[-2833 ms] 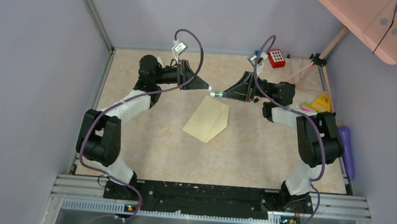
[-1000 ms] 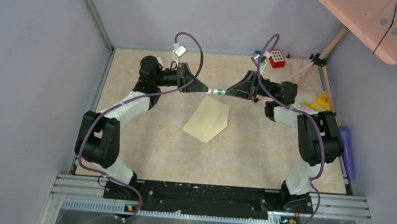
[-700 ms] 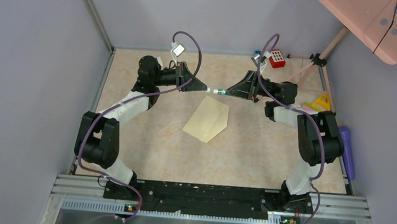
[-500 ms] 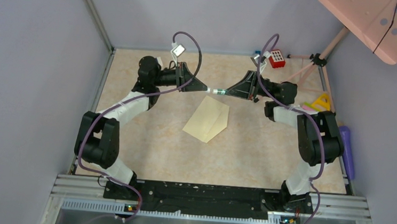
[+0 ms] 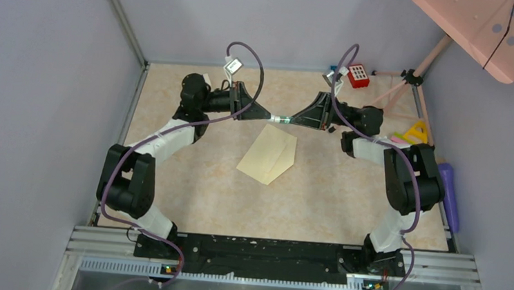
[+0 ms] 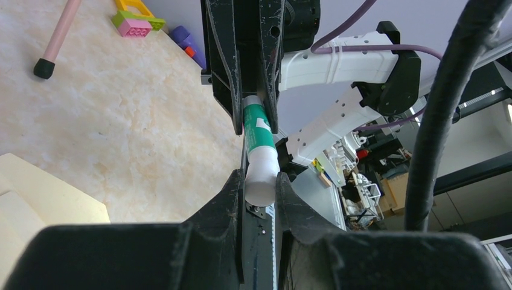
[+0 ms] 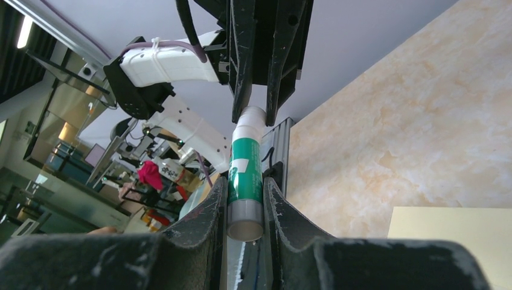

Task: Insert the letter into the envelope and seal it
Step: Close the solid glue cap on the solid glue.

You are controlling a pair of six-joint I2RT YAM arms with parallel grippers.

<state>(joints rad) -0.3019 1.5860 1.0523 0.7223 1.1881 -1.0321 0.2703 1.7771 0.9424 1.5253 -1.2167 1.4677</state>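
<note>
Found the left gripper closed narrow on the white cap of a glue stick. Found the right gripper likewise pinched narrow on the green barrel at the opposite end. Noted the stick held level between the two, nose to nose, in the air above the far half of the table. Judged as putting the cap back on.

Located the envelope flat on the table, below and just nearer than the stick, touched by neither gripper, pointed flap directed toward the near right. Cannot tell from any view whether holding the letter; no separate sheet seen.

Noted a red block and coloured toy pieces at the far right, well apart from the work.

Hazards:
- Slipping of the smooth barrel or cap out of a light pinch under a straight push, with a drop onto the envelope and a smear or shifted paper
- Jerking together on sudden seating of the cap, with overshoot of either arm
- Pushing off-axis, jamming the cap or levering the stick out of one grip
- Sealing before confirming the letter inside, leaving the task half done
</note>
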